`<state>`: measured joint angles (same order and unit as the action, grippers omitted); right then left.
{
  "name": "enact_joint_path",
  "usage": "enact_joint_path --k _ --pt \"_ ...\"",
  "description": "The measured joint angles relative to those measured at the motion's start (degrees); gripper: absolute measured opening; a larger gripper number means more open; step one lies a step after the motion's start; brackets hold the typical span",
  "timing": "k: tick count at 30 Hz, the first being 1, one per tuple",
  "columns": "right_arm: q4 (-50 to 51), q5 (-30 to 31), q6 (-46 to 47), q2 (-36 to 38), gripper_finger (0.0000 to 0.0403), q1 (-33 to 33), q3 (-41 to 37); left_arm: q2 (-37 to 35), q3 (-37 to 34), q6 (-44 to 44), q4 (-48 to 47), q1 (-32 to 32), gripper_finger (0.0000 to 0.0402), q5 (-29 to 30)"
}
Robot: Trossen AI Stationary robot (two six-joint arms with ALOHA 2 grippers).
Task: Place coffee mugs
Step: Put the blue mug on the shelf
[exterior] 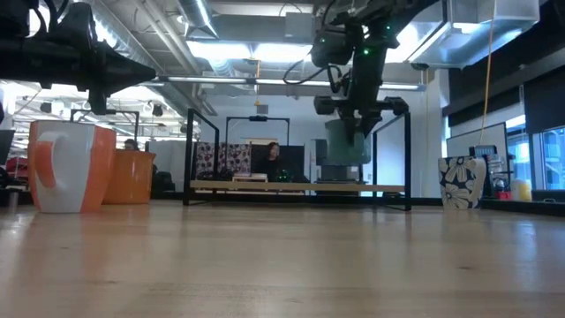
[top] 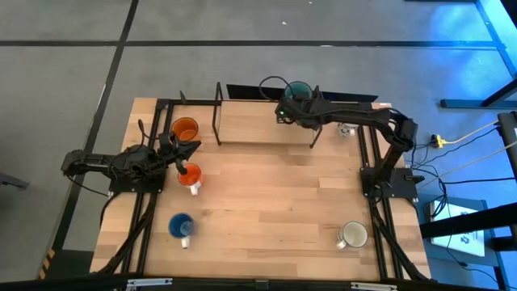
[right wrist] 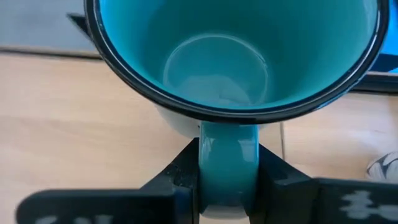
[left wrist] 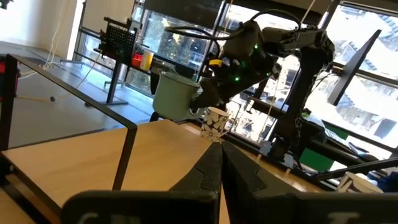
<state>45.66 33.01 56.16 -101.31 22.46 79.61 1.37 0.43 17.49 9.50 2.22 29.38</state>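
Teal mug (top: pixel 298 90) held aloft by its handle, clamped in the right pincer (right wrist: pixel 227 163) above the far edge of the desk (top: pixel 275 194), over the black wire rack (top: pixel 266 113). Gripped by the handle, probably so the cup stays upright and can be lowered cleanly onto the rack; clear air below it in the low view. Left pincer (left wrist: pixel 219 163) closed on nothing, waiting between the larger orange mug (top: pixel 185 129) and the smaller orange mug (top: pixel 192 177) on the desk's left side. Blue mug (top: pixel 181 226) near the front left, cream mug (top: pixel 353 234) near the front right, flowered white mug (exterior: pixel 462 182) at the far right, all standing untouched, apparently awaiting their turn.
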Motion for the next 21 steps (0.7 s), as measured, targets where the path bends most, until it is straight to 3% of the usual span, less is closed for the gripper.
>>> enact_joint_path --k 6,12,21 --pt "-4.1 -2.6 -11.4 0.0 0.0064 -2.6 1.3 0.0 0.0 -0.1 0.0 0.0 0.0 -0.4" --pt "-10.9 -9.7 -20.2 -1.5 0.0064 -7.3 1.2 0.0 0.0 0.0 0.2 0.0 0.0 -0.6" --pt "-11.1 -8.8 -10.9 -7.4 0.0064 -7.8 1.1 0.0 0.0 0.2 0.4 0.0 0.0 -0.1"
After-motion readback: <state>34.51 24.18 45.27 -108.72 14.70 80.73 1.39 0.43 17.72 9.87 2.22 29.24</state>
